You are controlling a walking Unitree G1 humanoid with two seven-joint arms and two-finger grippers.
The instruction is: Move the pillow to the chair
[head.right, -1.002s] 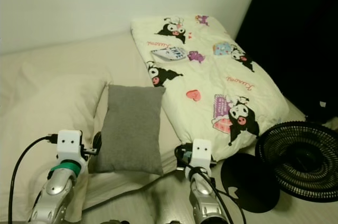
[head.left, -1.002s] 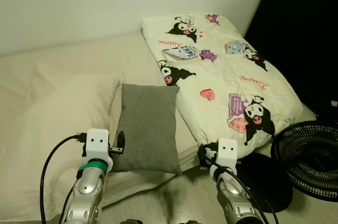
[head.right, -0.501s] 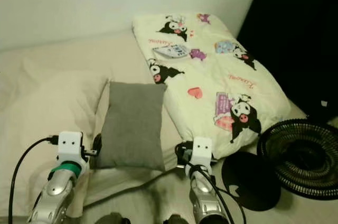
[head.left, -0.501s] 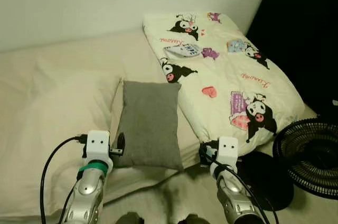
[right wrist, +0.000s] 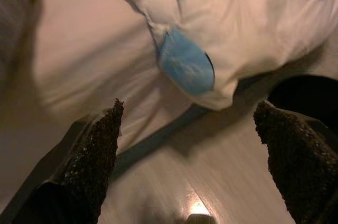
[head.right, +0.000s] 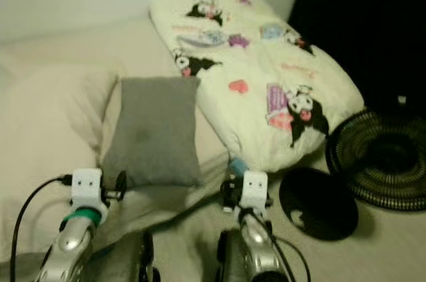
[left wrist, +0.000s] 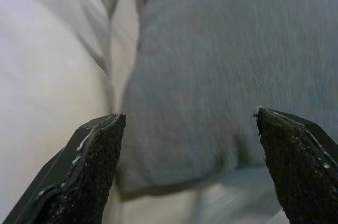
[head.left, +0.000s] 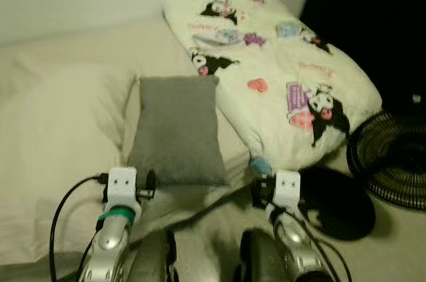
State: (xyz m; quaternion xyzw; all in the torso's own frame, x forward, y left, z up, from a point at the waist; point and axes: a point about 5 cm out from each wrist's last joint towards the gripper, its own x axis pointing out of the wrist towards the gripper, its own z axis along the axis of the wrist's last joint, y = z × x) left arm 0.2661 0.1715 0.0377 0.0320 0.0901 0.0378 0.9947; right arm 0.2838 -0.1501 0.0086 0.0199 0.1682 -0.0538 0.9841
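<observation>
The grey pillow (head.left: 174, 130) lies flat on the bed (head.left: 60, 82), its near short edge close to the bed's front edge, resting next to a cream pillow (head.left: 63, 136) to its left side and just beside the cartoon-print duvet (head.left: 266, 62) on its right. I judge it light, soft and floppy: it will sag and fold wherever I lift it, and the woven cover should give my fingers good friction. A pinch at the very corner would likely let the filling slump away, so I would take the near edge a little inward from the corner, biting deep enough to gather cover and stuffing together, and use both sides if it droops.

My left gripper (left wrist: 187, 168) hangs just short of that near edge, fingers spread wide and holding nothing, the pillow's near left corner framed between them. My right gripper (right wrist: 185, 166) is likewise spread and empty, low by the bed's front edge under the folded end of the duvet, where a blue patch (right wrist: 185, 68) shows. A black fan (head.left: 393, 159) stands on the floor at the right.
</observation>
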